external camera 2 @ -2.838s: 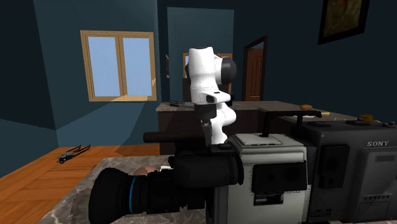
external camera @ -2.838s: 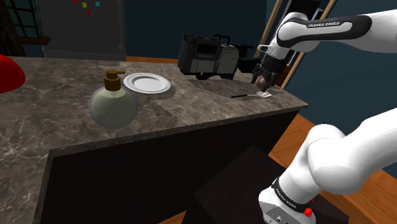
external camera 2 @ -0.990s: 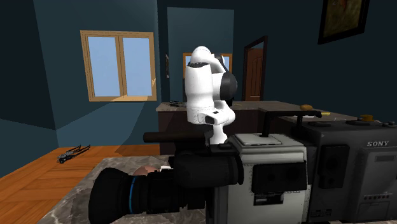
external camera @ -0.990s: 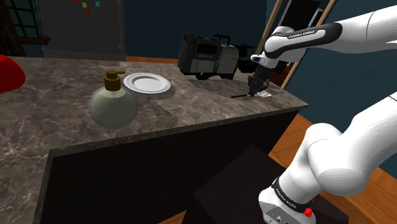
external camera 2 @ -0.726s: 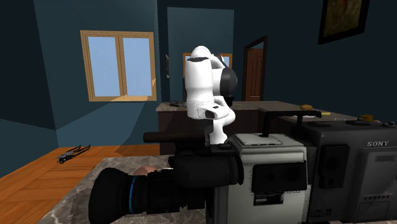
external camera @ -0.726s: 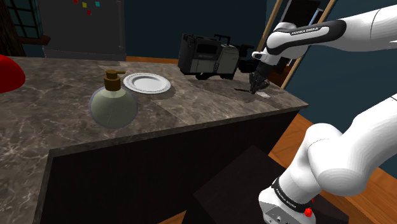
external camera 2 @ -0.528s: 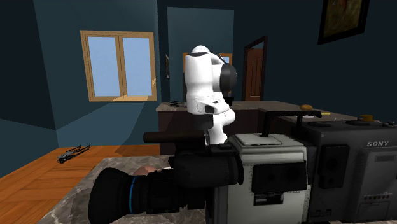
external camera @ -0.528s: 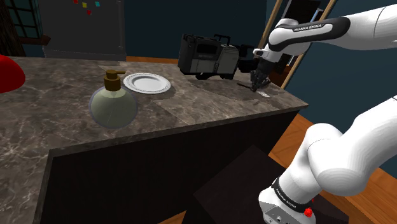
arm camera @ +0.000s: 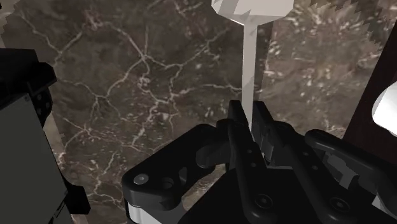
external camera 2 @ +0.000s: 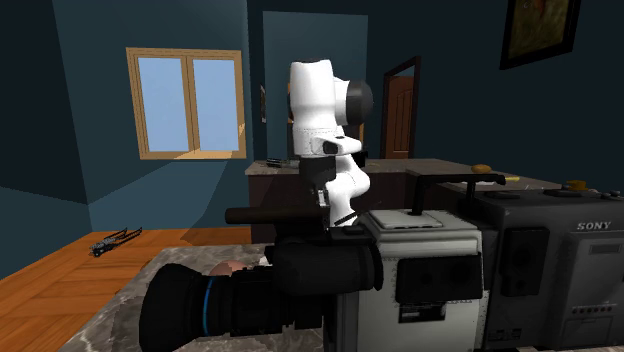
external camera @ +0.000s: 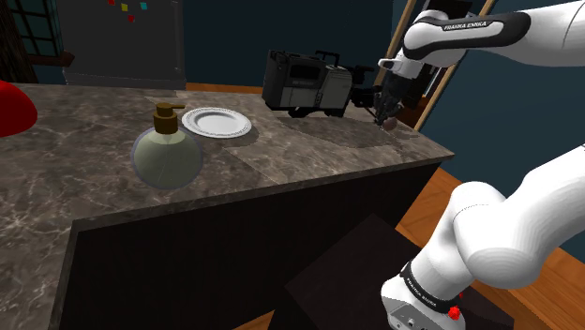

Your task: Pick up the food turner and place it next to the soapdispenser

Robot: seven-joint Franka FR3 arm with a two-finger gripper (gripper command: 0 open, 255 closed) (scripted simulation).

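Note:
The food turner (arm camera: 249, 57) is pale grey, with a thin straight handle and a flat blade at its far end. My gripper (arm camera: 250, 119) is shut on the handle, and the blade sticks out beyond the fingertips over the dark marbled counter (arm camera: 127, 76). In the shoulder view the gripper (external camera: 384, 114) hangs a little above the counter's far right corner, beside the video camera (external camera: 305, 84). The soap dispenser (external camera: 167, 148), a round greenish bottle with a brown pump, stands well to that view's left on the counter.
A white plate (external camera: 216, 122) lies just behind the dispenser. The big video camera (external camera 2: 400, 280) looms in the second exterior view's foreground, with the white arm (external camera 2: 325, 150) behind it. A red object (external camera: 14, 103) sits at the counter's far left. The counter edge (external camera: 412, 164) drops to wooden floor.
The gripper, closed on the turner, has risen from the counter and drifted slightly toward the far edge. The turner no longer lies on the marble.

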